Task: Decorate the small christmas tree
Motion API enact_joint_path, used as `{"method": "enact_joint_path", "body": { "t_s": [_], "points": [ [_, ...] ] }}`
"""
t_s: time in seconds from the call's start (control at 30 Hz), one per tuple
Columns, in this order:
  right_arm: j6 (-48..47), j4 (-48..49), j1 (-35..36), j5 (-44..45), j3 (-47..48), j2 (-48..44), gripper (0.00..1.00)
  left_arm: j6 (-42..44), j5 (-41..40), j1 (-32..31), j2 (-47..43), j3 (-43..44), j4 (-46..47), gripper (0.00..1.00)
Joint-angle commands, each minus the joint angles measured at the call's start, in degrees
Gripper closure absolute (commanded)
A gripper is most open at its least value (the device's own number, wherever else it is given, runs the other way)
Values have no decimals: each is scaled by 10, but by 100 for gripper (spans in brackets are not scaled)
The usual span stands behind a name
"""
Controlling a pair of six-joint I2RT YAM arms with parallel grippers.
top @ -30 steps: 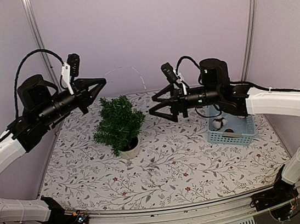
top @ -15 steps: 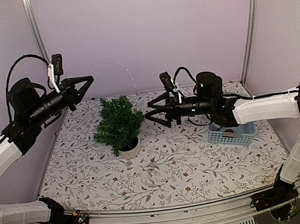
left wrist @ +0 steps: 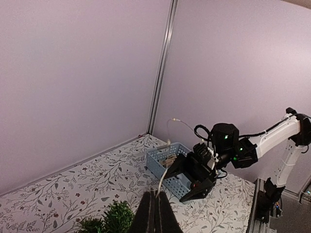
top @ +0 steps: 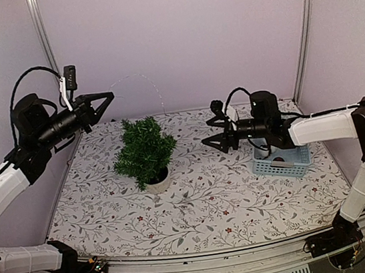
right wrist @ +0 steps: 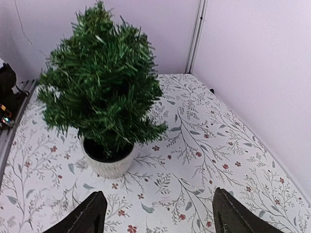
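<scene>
Up to the left of the small christmas tree (top: 144, 151), and higher than its tip, the left gripper (top: 105, 100) hangs with its jaws pressed together. In the left wrist view its fingers (left wrist: 154, 216) pinch the end of a thin pale strand (left wrist: 162, 178). From the overhead camera that strand (top: 142, 78) shows as a faint arc that rises from the fingertips and bends down behind and to the right of the tree, in front of the back wall (top: 176, 36). Whether its far end touches anything cannot be made out.

To the right of the tree, at about mid-height of its branches and well apart from them, the right gripper (top: 210, 135) points at it with jaws spread wide and nothing between them. Its wrist camera looks past the two dark fingertips (right wrist: 91, 213) straight at the tree (right wrist: 102, 92), with only bare flowered cloth in between.

The tree stands upright in a round white pot (top: 157, 180) left of the table's (top: 211, 203) middle, its needles bushy and dark green. Farther right of the tree, under the right forearm, sits a light blue basket (top: 285, 162); the arm hides most of what lies in it. A metal post (top: 305, 19) runs up the wall behind the basket.
</scene>
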Motion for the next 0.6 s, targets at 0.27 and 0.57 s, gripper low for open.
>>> {"method": "enact_joint_path", "body": {
  "t_s": [0.27,0.57],
  "points": [
    [-180,-59,0,0,109,145,30,-19,21,13,23,14,31,100],
    [-221,-79,20,11,193,206,39,-21,24,18,32,13,35,100]
  ]
}}
